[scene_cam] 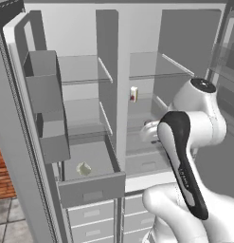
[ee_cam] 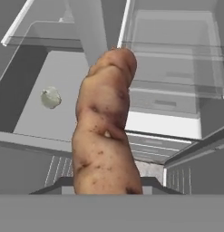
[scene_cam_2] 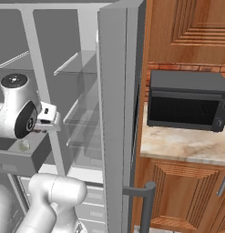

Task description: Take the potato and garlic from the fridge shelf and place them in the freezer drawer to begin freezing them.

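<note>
The potato [ee_cam: 105, 131], a rough orange-brown lump, stands upright close before the hand camera. My gripper [scene_cam_2: 45, 120] is shut on its lower end, and the potato hides the fingertips. It hangs in front of the open fridge, above and to the right of the freezer drawer [scene_cam: 92, 190], which is pulled out at the lower left with its flat grey front towards me. The garlic [scene_cam: 83, 169], a pale greenish bulb, lies on the drawer floor [ee_cam: 50, 127]; it is also the small bulb [ee_cam: 51, 97] left of the potato.
A small white carton with a red mark [scene_cam: 133, 94] stands on a right-hand fridge shelf. Grey door bins [scene_cam: 45, 104] line the open left door. Stacked white drawers [scene_cam: 92, 216] sit below the freezer drawer. The right fridge door [scene_cam_2: 116, 113] stands edge-on beside a microwave [scene_cam_2: 186, 102] on the counter.
</note>
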{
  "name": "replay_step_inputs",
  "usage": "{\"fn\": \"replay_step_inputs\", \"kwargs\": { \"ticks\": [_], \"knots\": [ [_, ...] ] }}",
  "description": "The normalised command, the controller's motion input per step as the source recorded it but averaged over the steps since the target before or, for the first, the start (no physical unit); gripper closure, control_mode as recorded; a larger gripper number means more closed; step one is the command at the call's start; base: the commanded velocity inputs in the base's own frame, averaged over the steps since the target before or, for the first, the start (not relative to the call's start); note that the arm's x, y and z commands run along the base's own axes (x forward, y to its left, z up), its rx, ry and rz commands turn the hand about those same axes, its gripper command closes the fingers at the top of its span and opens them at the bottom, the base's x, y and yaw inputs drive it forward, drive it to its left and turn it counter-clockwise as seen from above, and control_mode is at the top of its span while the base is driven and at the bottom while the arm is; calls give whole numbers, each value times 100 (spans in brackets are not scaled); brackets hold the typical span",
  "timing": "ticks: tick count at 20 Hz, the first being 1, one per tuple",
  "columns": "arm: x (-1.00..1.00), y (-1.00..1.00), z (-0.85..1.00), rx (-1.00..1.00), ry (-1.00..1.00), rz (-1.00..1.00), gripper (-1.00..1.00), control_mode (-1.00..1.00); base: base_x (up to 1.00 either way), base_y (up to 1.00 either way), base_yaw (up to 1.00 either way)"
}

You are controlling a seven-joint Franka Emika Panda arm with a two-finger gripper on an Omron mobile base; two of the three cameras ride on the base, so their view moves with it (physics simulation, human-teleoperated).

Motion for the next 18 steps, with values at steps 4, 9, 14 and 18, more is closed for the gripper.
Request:
{"fn": "replay_step_inputs", "kwargs": {
  "ticks": [4,9,14,18],
  "knots": [
    [0,81,-1,-5,0,7,100,-100,0,0,0],
    [0,82,-31,-4,1,13,100,-100,0,0,0],
    [32,58,-34,0,2,16,100,-100,0,0,0],
    [52,45,-29,0,2,10,100,-100,0,0,0]
  ]
}}
